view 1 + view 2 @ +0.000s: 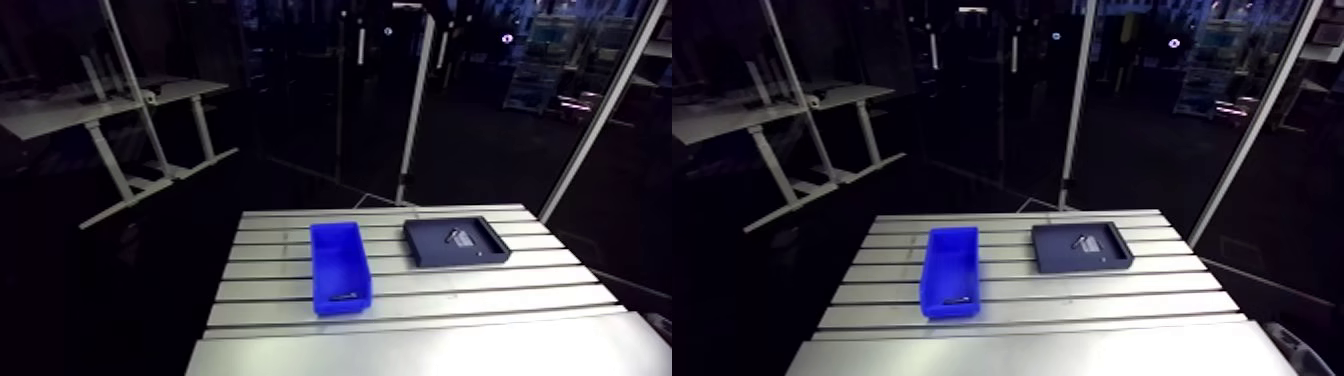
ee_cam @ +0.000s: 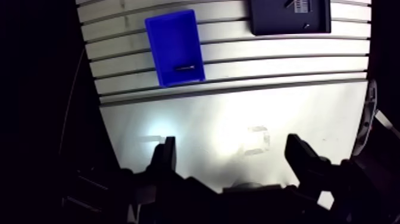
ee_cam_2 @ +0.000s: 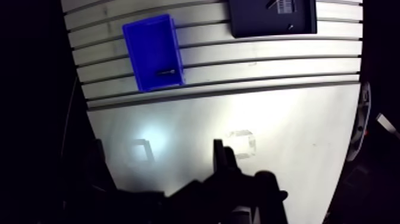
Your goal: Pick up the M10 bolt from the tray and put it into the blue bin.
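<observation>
Gripper point(image 2: 231, 148) released, a bolt point(image 1: 345, 295) lying in the mid-frame blue bin point(image 1: 335, 250): grabbing from the tray point(image 1: 460, 260) risks a wrong part.

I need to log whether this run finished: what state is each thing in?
blue bin: upright, open-topped, one bolt inside.
bolt: lying flat on the bin floor, near one end.
tray: flat, beside the bin and apart from it, small items inside, too small to identify.
gripper: open, empty, away from bin and tray.

Dim bkgd, table point(image 2: 238, 77) lit bright, glare patch nr claw point(image 2: 229, 149), dark edges
</observation>
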